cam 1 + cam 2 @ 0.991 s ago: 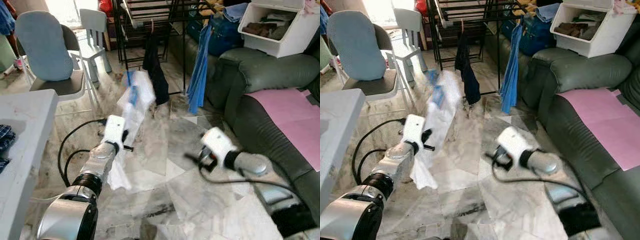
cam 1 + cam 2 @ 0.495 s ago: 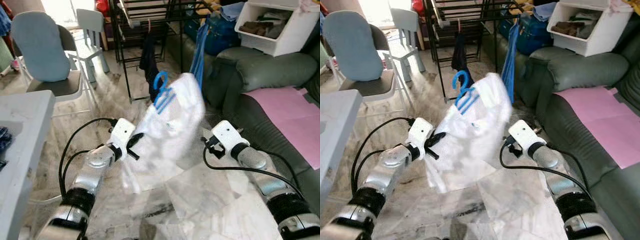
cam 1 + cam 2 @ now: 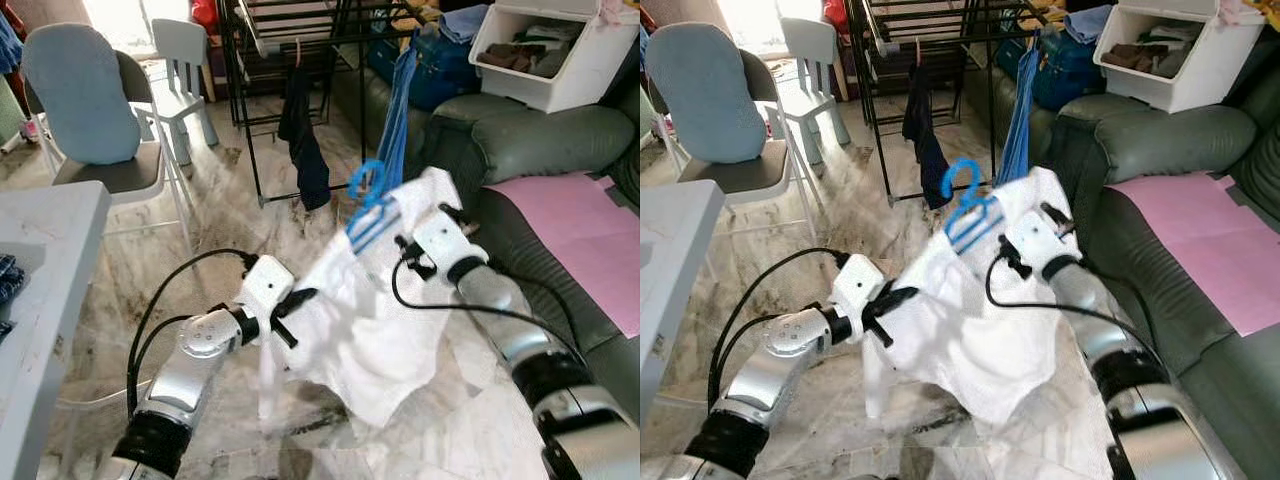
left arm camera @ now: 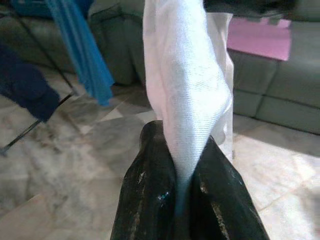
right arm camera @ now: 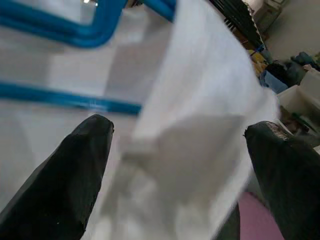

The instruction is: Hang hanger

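Note:
A white garment hangs on a blue hanger, held up over the marble floor between my two arms. My left gripper is shut on a fold of the garment's lower left side; in the left wrist view the cloth rises out of the pinched fingers. My right gripper is at the garment's upper right corner, beside the hanger's hook. In the right wrist view its fingers stand wide open with white cloth and the hanger's blue bar between them.
A black drying rack stands ahead with a dark garment and a blue one hanging on it. To the right are a green sofa, a pink mat and a white bin. A cushioned chair and a table stand left.
The garment and hanger have swung right and nearer me. My right gripper has risen to the garment's upper corner. My left arm has followed to the right, still holding the cloth.

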`<state>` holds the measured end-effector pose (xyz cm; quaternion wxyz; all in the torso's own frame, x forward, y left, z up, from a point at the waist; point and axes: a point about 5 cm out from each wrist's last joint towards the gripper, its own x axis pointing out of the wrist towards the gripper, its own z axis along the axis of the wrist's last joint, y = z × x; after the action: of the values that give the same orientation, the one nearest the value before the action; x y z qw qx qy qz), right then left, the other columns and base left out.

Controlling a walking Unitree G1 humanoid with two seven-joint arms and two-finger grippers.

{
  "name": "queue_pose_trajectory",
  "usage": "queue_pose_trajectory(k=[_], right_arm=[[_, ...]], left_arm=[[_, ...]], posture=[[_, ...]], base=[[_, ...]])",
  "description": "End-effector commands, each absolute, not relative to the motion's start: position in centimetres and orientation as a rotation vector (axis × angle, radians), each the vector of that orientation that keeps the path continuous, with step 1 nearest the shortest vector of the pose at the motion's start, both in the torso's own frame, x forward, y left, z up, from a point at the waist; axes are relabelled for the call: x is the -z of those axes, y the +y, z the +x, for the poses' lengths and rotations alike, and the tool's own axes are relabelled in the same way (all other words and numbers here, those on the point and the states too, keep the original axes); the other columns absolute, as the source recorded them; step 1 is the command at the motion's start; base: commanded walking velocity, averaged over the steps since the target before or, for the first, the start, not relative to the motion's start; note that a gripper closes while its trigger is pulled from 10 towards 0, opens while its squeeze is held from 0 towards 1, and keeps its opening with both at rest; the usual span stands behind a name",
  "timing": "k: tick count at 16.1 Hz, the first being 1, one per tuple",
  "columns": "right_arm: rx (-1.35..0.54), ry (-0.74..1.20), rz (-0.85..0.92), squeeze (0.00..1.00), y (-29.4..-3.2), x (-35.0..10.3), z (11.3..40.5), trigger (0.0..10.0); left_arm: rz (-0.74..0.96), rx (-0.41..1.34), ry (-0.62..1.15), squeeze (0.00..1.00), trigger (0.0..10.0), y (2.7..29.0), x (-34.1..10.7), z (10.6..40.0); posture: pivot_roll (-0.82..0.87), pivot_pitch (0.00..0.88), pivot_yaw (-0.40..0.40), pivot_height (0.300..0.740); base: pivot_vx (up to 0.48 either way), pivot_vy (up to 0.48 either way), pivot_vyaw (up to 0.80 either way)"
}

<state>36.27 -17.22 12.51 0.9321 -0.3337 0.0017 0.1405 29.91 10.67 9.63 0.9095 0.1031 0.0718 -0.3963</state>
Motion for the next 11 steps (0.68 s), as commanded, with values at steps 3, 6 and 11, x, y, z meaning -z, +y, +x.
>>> queue_pose_trajectory(k=[3,6,11], right_arm=[[-0.283,0.050,-0.659,0.00,-17.3,-11.8,36.6,0.0],[-0.267,0.104,-0.659,0.00,-17.9,-10.8,36.3,0.0],[-0.211,0.148,-0.621,0.00,-19.2,-10.2,36.2,0.0]], left_arm=[[0.191,0.861,0.061,0.00,0.0,9.8,-12.1,29.7],[0.188,0.854,0.060,0.00,0.0,10.0,-12.5,29.7],[0.173,0.839,0.075,0.00,0.0,10.3,-12.7,29.6]], posture=[[-0.12,0.000,0.004,0.740],[-0.11,0.000,0.000,0.740],[-0.12,0.000,0.001,0.740]], base=[[0.000,0.000,0.00],[0.000,0.000,0.00],[0.000,0.000,0.00]])
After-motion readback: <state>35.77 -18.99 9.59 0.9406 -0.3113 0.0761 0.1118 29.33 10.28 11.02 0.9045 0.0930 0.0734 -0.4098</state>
